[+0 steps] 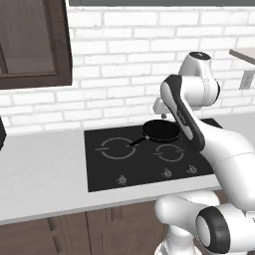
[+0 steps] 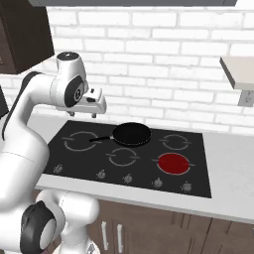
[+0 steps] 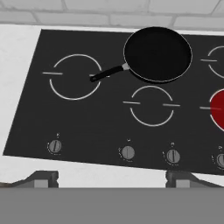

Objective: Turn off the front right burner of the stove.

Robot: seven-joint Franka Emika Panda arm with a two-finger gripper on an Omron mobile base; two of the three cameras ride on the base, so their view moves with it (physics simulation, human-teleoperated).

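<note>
The glowing red round front right burner (image 2: pixel 173 163) sits on the flat glossy black glass stove (image 2: pixel 89 158), right of the black frying pan (image 2: pixel 131 134). The jaws (image 2: pixel 98 108) hang above, spread open, holding nothing.

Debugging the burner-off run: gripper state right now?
Gripper: open and empty, raised above the stove, touching no knob; the front right burner glows red.
</note>
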